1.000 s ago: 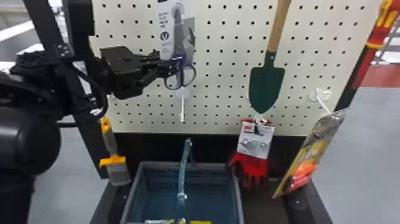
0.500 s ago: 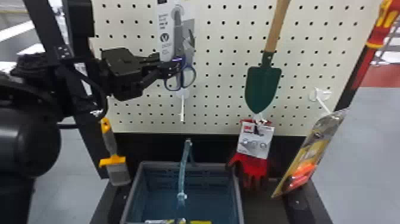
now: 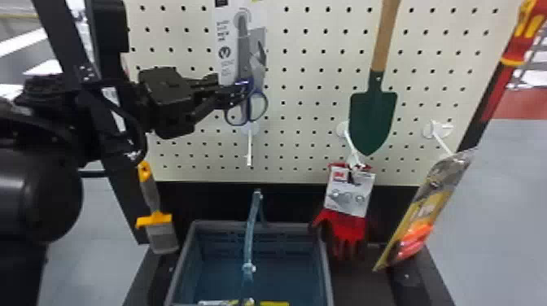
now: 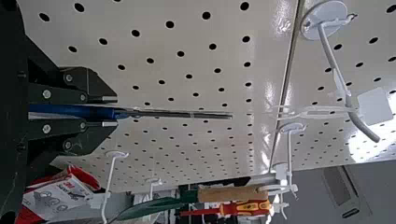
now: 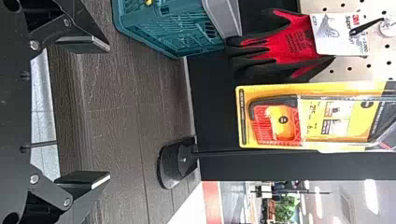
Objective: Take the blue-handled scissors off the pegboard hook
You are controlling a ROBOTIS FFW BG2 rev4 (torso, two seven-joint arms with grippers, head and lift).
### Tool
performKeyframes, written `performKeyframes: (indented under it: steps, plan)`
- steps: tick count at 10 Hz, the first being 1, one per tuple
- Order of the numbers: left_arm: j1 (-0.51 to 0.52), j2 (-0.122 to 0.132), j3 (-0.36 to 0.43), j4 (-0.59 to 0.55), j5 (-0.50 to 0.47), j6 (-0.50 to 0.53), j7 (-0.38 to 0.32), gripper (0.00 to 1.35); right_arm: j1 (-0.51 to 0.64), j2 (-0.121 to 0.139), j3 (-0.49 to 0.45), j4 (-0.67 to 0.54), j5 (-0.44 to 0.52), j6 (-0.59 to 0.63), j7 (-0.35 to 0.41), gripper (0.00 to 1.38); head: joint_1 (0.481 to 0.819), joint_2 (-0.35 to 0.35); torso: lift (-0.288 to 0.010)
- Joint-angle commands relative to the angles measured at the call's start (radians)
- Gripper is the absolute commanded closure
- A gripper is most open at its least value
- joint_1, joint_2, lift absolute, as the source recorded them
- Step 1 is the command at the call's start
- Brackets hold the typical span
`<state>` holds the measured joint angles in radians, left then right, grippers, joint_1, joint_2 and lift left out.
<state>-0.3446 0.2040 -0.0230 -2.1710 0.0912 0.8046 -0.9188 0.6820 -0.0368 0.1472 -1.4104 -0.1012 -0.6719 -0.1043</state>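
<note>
In the head view, the left gripper (image 3: 244,86) was closed on the blue handles of the scissors (image 3: 243,53), in front of the left part of the pegboard (image 3: 305,101). The blades pointed up against a printed card, and the finger loops hung just below the fingertips. The left wrist view showed the same grasp edge-on: the left gripper (image 4: 109,112) had the blue handles pinched between its two fingers, and past the blade tips a thin clear strap ran to a bent white hook (image 4: 332,58), where it touched the metal.

From the head, a green trowel (image 3: 372,118) hung right of the scissors, with a red-and-yellow screwdriver (image 3: 519,42) farther right; the left wrist view took in the trowel's handle end, close to another white hook.

The right gripper (image 5: 107,112) stood with its fingers wide apart and nothing between them, over a dark wood-grained base (image 5: 126,93). Its wrist view gave the printed front of a yellow saw package (image 5: 310,116), which the head view caught at a slant at the right. Both views showed red gloves (image 3: 346,228) between the package and an open crate (image 3: 293,225). At the left, the head view had a yellow-and-gray brush (image 3: 160,238).
</note>
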Motion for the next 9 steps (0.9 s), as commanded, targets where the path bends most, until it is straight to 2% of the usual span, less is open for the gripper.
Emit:
performKeyframes:
  steps: [1, 9]
  plan:
    - [0.004, 0.0, 0.0, 0.0, 0.001, 0.001, -0.002, 1.07, 0.002, 0.0, 0.0, 0.0, 0.0, 0.0, 0.0, 0.32, 0.549, 0.0, -0.1]
    - [0.002, 0.002, -0.003, 0.0, 0.002, 0.001, -0.006, 1.07, 0.002, 0.0, 0.0, 0.0, -0.002, 0.002, 0.0, 0.32, 0.549, 0.0, -0.1]
